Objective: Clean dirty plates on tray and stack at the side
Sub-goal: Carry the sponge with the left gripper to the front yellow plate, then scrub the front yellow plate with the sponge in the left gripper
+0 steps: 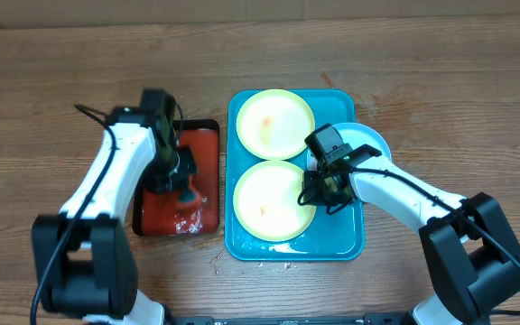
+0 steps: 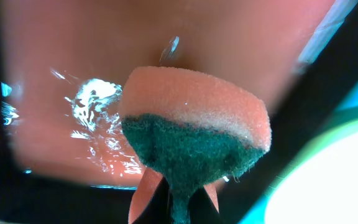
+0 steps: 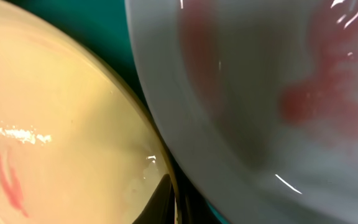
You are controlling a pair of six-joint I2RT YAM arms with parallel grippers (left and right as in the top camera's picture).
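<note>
The turquoise tray (image 1: 342,240) holds two pale yellow-green plates, one at the back (image 1: 275,123) and one at the front (image 1: 269,200). A light blue plate (image 1: 369,141) lies at the tray's right edge. My right gripper (image 1: 320,188) is shut on the front plate's right rim. In the right wrist view that plate (image 3: 61,124) shows a red smear, and the blue plate (image 3: 260,93) beside it has red smears too. My left gripper (image 1: 184,183) hangs over the red tray (image 1: 202,137), shut on a pink sponge with a green scrub side (image 2: 194,124).
The red tray (image 2: 73,50) with a black rim sits left of the turquoise tray and shows wet glints. Bare wooden table (image 1: 52,135) lies all around. A few small specks lie on the wood in front of the tray (image 1: 273,265).
</note>
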